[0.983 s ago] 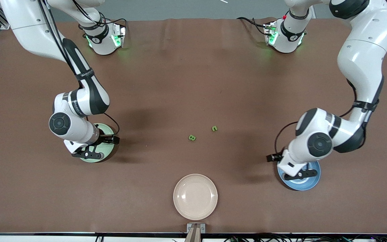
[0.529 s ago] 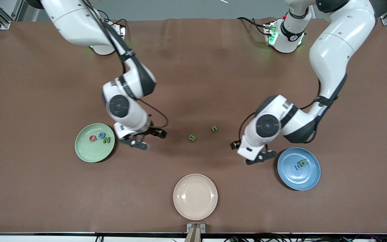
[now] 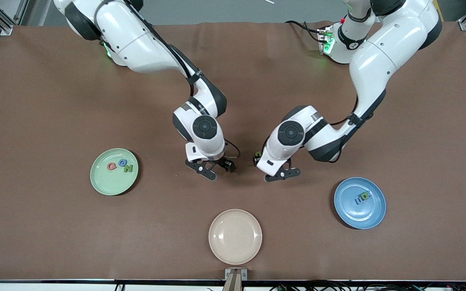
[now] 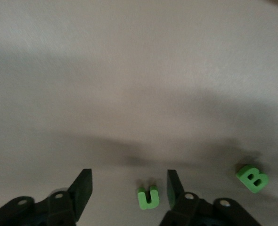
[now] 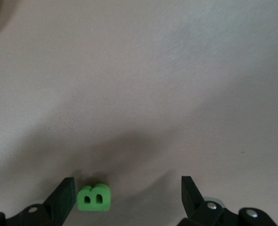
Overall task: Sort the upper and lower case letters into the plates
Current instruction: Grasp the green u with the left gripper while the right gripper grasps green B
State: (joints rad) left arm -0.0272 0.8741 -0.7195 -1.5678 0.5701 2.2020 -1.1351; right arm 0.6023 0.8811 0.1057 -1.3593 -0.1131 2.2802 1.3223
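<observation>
My left hand (image 4: 129, 188) hangs low over the middle of the desk (image 3: 34, 101), fingers apart, with a small green letter (image 4: 148, 197) lying between them, untouched. My right hand (image 5: 128, 195) is spread wide beside it, the green B (image 5: 94, 197) lying on the desk just inside one finger (image 5: 63, 193). The mint plate (image 3: 99, 186) toward my right arm's end holds a red letter (image 3: 111, 166), a round blue one (image 3: 122, 163) and a green N (image 3: 128, 169). The blue plate (image 3: 372, 214) holds several small letters.
</observation>
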